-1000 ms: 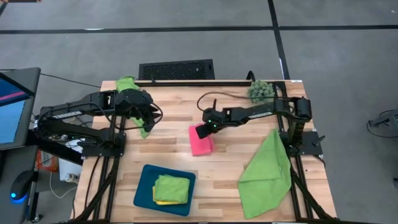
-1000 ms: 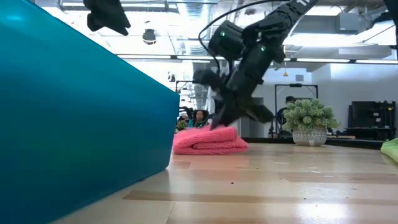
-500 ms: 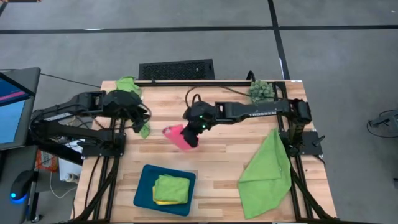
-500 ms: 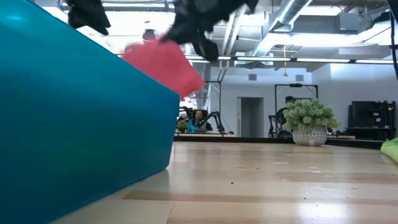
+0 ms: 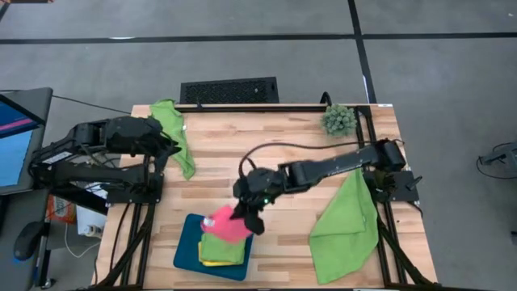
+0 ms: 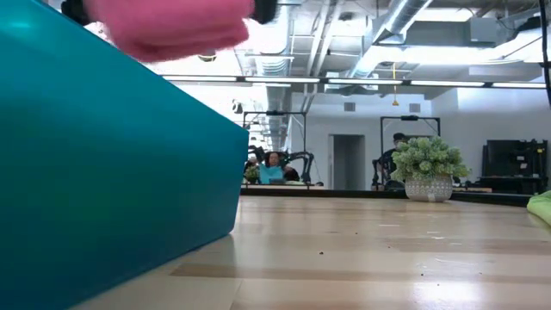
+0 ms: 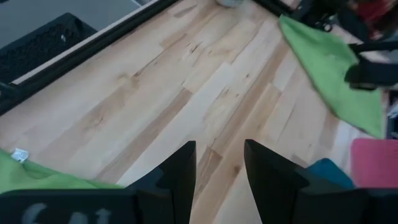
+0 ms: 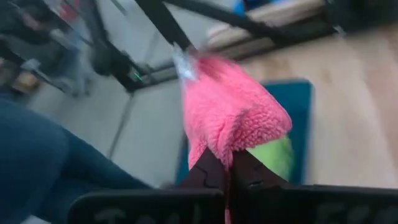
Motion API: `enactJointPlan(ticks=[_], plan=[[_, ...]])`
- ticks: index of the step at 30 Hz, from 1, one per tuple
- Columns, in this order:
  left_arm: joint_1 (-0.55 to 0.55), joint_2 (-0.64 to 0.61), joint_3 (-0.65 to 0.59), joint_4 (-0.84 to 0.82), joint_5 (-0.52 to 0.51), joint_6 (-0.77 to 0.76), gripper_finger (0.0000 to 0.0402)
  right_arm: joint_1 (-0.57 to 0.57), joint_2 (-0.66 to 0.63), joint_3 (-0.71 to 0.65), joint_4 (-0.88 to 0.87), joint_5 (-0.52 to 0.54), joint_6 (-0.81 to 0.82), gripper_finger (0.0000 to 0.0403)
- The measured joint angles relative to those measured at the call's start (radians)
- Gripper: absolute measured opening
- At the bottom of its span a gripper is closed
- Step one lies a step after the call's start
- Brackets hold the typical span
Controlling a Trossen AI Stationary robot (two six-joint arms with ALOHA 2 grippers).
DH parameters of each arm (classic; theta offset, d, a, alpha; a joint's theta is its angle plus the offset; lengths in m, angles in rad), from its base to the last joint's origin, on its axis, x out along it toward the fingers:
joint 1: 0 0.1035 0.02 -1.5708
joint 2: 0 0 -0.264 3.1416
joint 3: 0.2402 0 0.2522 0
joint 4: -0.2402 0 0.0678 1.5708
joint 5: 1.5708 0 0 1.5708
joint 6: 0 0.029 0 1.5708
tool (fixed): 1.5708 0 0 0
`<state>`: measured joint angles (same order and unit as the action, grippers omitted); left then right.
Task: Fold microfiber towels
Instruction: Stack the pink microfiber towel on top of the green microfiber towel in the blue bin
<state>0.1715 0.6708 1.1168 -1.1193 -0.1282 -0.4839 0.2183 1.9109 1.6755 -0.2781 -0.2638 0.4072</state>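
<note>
Transport is nearly done: the right gripper, clamped shut on the folded pink towel, has swung it off the table and over the teal tray, whose green towel lies directly beneath, while the half-open left gripper waits empty far behind.

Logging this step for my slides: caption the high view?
Right gripper holds folded pink towel above the teal tray; left gripper waits open.
</note>
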Motion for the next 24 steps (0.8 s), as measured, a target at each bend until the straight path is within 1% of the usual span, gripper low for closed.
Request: enactJointPlan(ticks=[3, 5, 7, 9, 10, 12, 15, 18, 24], plan=[[0.0, -0.028, 0.0, 0.001, 0.025, -0.025, 0.0128, 0.044, 0.038, 0.03, 0.073, 0.0, 0.047, 0.0009], [0.0, -0.038, 0.0, 0.001, 0.043, -0.042, 0.0128, 0.069, 0.047, 0.034, 0.036, -0.004, 0.063, 0.0009], [0.0, -0.051, 0.0, -0.002, 0.064, -0.055, 0.0128, 0.092, 0.091, 0.063, 0.066, -0.003, 0.071, 0.0009], [0.0, -0.056, 0.0, -0.005, 0.073, -0.065, 0.0128, 0.109, 0.102, 0.068, 0.003, -0.001, 0.081, 0.001], [0.0, -0.062, 0.0, -0.006, 0.081, -0.073, 0.0128, 0.116, 0.117, 0.082, 0.012, -0.001, 0.083, 0.0011], [0.0, -0.071, 0.0, -0.012, 0.089, -0.088, 0.0128, 0.12, 0.138, 0.101, 0.035, -0.004, 0.083, 0.0013], [0.0, -0.077, 0.0, -0.015, 0.093, -0.089, 0.0128, 0.121, 0.183, 0.114, 0.036, -0.066, 0.083, 0.0011], [0.0, -0.076, 0.0, -0.016, 0.093, -0.089, 0.0128, 0.12, 0.214, 0.123, 0.024, -0.097, 0.086, 0.0012], [0.0, -0.075, 0.0, -0.016, 0.091, -0.088, 0.0128, 0.107, 0.222, 0.128, 0.013, -0.121, 0.075, 0.0016]])
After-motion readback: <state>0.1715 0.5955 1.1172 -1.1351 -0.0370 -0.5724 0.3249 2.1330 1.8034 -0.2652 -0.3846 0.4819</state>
